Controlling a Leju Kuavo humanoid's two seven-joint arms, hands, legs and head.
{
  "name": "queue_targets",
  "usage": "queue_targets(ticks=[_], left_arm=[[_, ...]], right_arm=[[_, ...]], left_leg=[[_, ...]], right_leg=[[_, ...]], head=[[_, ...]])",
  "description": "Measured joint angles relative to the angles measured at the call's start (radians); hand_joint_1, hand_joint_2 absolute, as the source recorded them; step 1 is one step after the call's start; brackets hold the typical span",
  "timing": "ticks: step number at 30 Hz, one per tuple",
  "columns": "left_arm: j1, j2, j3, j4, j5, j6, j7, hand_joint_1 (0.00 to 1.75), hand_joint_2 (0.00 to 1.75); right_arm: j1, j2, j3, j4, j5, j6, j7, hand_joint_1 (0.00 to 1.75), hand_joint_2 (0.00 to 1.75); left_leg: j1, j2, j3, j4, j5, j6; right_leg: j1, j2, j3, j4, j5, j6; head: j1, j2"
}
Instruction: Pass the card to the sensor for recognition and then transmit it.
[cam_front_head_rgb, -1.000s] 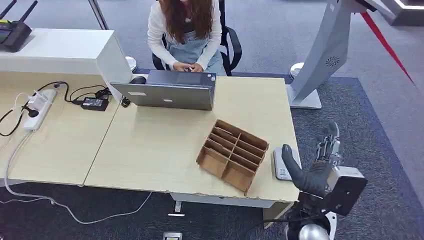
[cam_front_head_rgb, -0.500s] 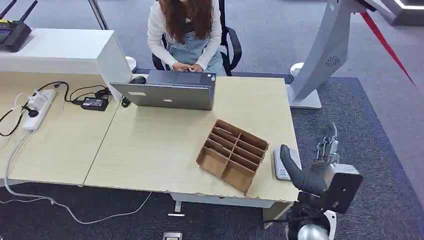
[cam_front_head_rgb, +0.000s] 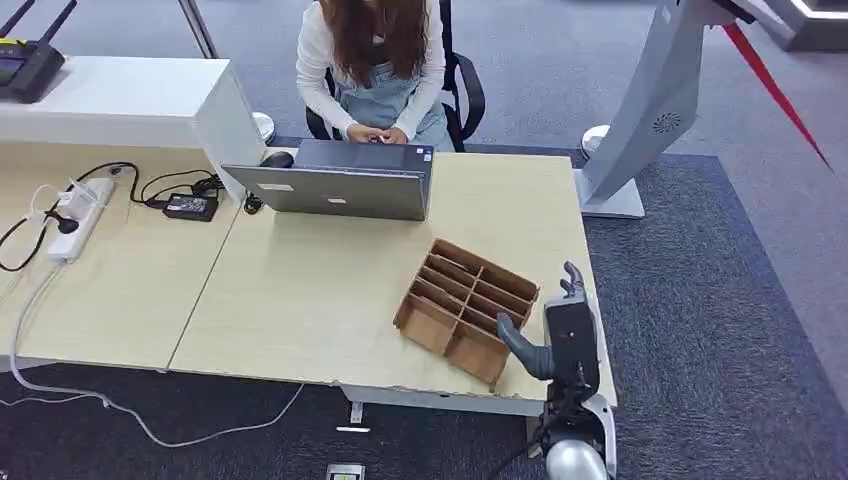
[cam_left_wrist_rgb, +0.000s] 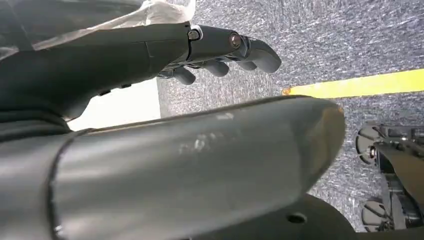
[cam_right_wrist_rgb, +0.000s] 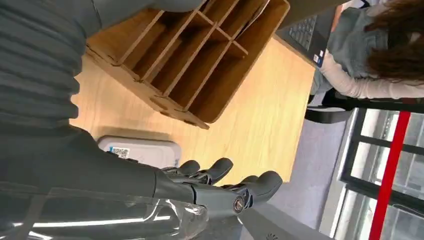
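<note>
From my head, I see my right hand (cam_front_head_rgb: 560, 325) raised over the near right corner of the desk (cam_front_head_rgb: 300, 290), wrist below and fingers (cam_front_head_rgb: 570, 278) pointing away from me. My thumb (cam_front_head_rgb: 515, 335) sticks out to the left, its tip just beside the near right edge of the wooden divider box (cam_front_head_rgb: 465, 308). Nothing is in that hand. The box lies at an angle on the desk, its slots open toward me. Across the desk a person (cam_front_head_rgb: 372, 65) sits at an open laptop (cam_front_head_rgb: 335, 180). To the left lie a power strip (cam_front_head_rgb: 78, 215) and a black adapter (cam_front_head_rgb: 190, 206) with cables.

From my left wrist, my left hand (cam_left_wrist_rgb: 150, 55) hangs over grey carpet (cam_left_wrist_rgb: 310, 45) with a yellow line (cam_left_wrist_rgb: 360, 84) on it. Its fingers (cam_left_wrist_rgb: 250, 50) are stretched out and only lightly curved at the tips, the thumb (cam_left_wrist_rgb: 190, 165) lying broad across the foreground, apart from them. It has hold of nothing.

From my right wrist, my right hand's fingers (cam_right_wrist_rgb: 225, 182) extend loosely, slightly bent and apart, gripping nothing. Just past them on the desk lies a white flat device with a small code label (cam_right_wrist_rgb: 140, 150), which I take for the sensor; it sits right beside the corner of the divider box. I cannot make out a card in the box's slots or anywhere else.
</note>
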Motion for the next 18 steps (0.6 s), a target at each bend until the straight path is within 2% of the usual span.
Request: queue_targets(ticks=[18], left_arm=[[0.001, 0.003, 0.0, 0.0, 0.0, 0.0, 0.0, 0.0, 0.0]], right_arm=[[-0.013, 0.001, 0.016, 0.07, 0.0, 0.0, 0.0, 0.0, 1.75]], left_leg=[[0.0, 0.0, 0.0, 0.0, 0.0, 0.0]], right_leg=[[0.0, 0.0, 0.0, 0.0, 0.0, 0.0]], head=[[0.0, 0.0]])
